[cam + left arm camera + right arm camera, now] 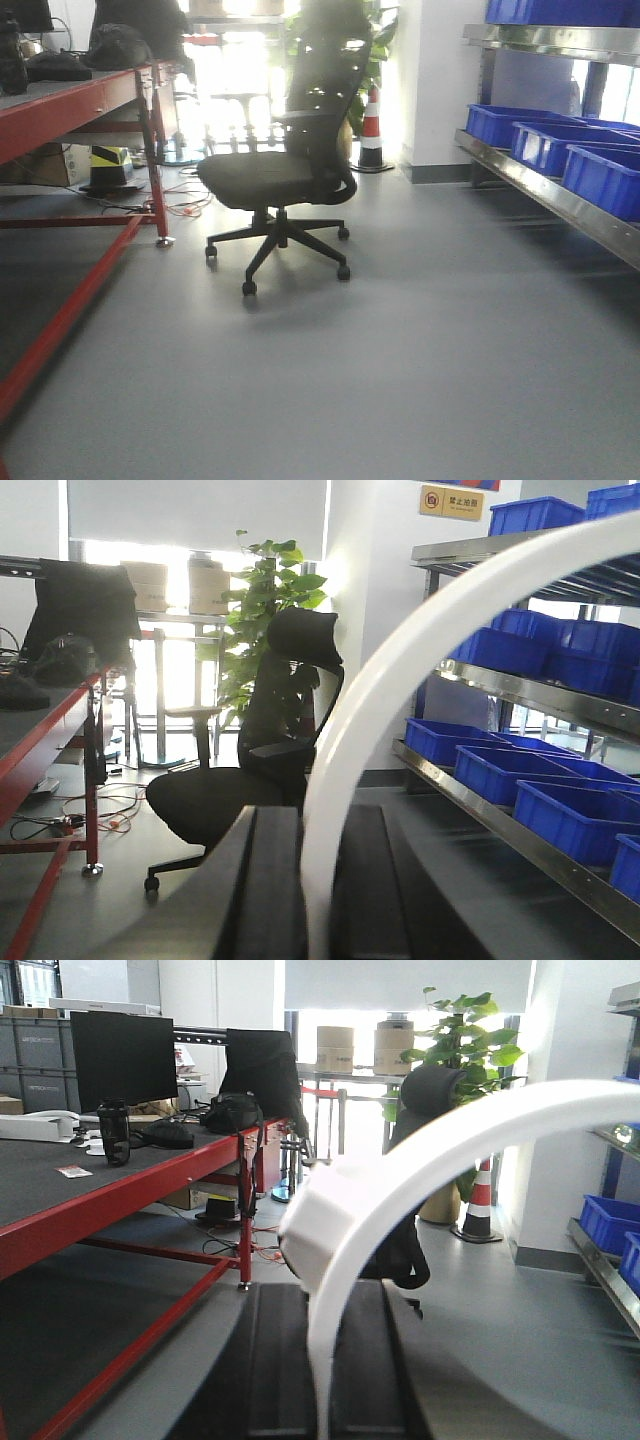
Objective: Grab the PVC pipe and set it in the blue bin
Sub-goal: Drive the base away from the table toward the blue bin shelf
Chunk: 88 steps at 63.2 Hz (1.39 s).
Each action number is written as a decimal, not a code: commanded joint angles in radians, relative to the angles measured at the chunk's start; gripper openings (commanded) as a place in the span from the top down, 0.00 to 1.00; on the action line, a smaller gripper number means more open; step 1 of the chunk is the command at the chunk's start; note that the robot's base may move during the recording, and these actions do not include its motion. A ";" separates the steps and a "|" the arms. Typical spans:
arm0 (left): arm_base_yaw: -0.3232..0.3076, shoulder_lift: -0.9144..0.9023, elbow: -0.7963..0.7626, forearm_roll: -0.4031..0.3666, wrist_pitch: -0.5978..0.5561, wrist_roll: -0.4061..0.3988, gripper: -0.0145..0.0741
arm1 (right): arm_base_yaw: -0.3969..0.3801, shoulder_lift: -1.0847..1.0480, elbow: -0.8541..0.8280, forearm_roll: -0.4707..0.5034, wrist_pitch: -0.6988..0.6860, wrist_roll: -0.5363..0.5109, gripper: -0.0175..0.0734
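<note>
In the left wrist view a curved white PVC pipe [400, 670] rises from between the black jaws of my left gripper [318, 825] and arcs up to the right; the gripper is shut on it. In the right wrist view my right gripper [322, 1300] is shut on a curved white PVC pipe [450, 1140] with a thick white fitting [320, 1225] at its left. I cannot tell whether both hold one pipe. Blue bins [605, 175] sit on a steel shelf at the right, also in the left wrist view [570, 815]. Neither gripper shows in the front view.
A black office chair [285, 175] stands on the grey floor ahead. A red-framed workbench [70, 105] runs along the left, with monitors and bags on it. An orange-and-white cone [371, 130] and a potted plant [265, 610] stand at the back.
</note>
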 commanded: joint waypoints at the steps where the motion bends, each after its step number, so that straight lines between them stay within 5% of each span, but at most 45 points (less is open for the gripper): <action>1: -0.006 -0.001 -0.003 0.000 -0.026 -0.005 0.96 | 0.002 -0.005 -0.001 -0.009 -0.021 -0.005 0.99; 88: -0.006 -0.001 -0.003 0.000 -0.026 -0.005 0.96 | 0.002 -0.005 -0.001 -0.009 -0.021 -0.005 0.99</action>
